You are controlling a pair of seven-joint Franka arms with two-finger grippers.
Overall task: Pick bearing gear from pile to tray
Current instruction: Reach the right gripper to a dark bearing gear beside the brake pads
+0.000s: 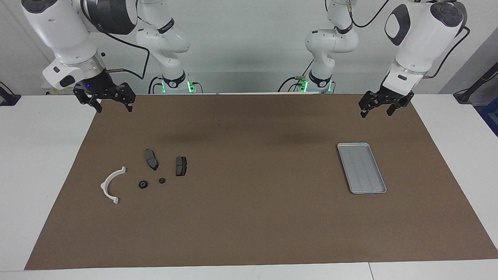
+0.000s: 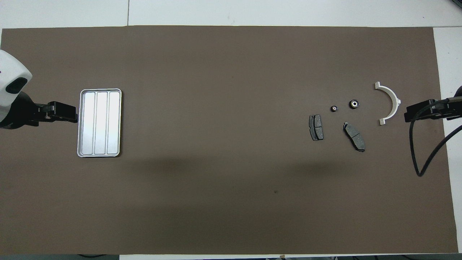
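Note:
The pile lies on the brown mat toward the right arm's end. It holds a white half-ring bracket (image 1: 104, 184) (image 2: 395, 99), two dark grey pad plates (image 1: 151, 159) (image 1: 181, 166) (image 2: 354, 136) (image 2: 316, 127) and two tiny black round pieces (image 1: 143, 184) (image 1: 162, 180) (image 2: 354, 104) (image 2: 334, 108). The silver ridged tray (image 1: 362, 168) (image 2: 99, 122) lies empty toward the left arm's end. My right gripper (image 1: 114, 109) (image 2: 408, 115) is open and empty, raised over the mat's edge beside the pile. My left gripper (image 1: 376, 114) (image 2: 72, 115) is open and empty, raised over the mat beside the tray.
The brown mat (image 1: 249, 217) covers most of the white table (image 1: 39, 155). A black cable (image 2: 418, 159) hangs from the right arm over the mat's end. Both arm bases (image 1: 175, 81) (image 1: 321, 81) stand at the table's robot edge.

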